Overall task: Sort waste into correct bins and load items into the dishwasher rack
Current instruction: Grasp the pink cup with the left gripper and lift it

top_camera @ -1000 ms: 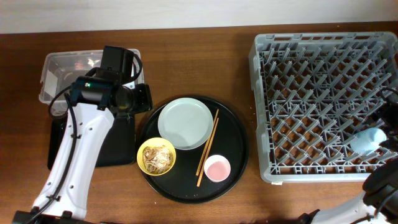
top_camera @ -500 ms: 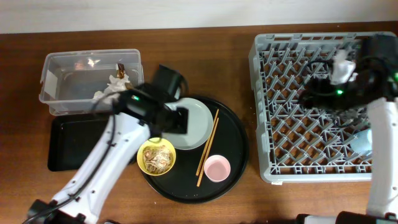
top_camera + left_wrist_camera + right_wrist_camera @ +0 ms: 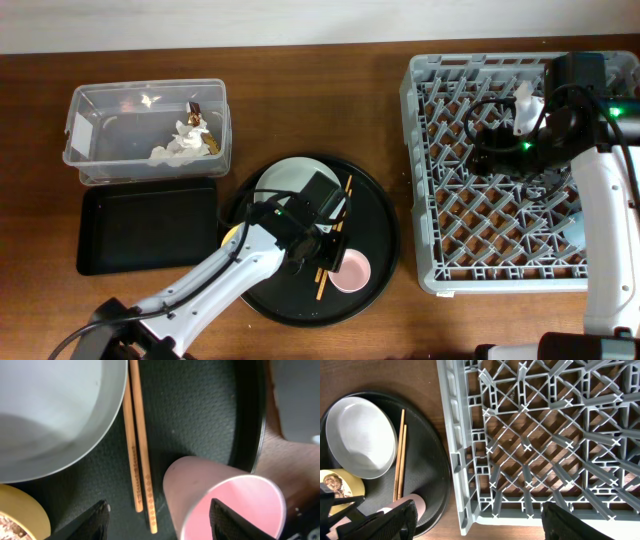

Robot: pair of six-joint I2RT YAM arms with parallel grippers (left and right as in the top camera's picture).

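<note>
Wood-grain table, with a pale wall behind it. At centre, the round black tray holds the plate, chopsticks and pink cup. The left gripper is spread wide over the cup. Right of the tray is the dishwasher rack, with the right gripper above it, jaws parted and empty. Left of the tray, tissues lie in the clear tub.

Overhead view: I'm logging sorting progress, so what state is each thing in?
Clear tub: holds tissues, wrapper.
Black rectangular tray: empty.
Plate: empty.
Yellow bowl: holds food scraps.
Pink cup: upright, empty.
Left gripper: jaws open, empty.
Right gripper: jaws open, empty.
</note>
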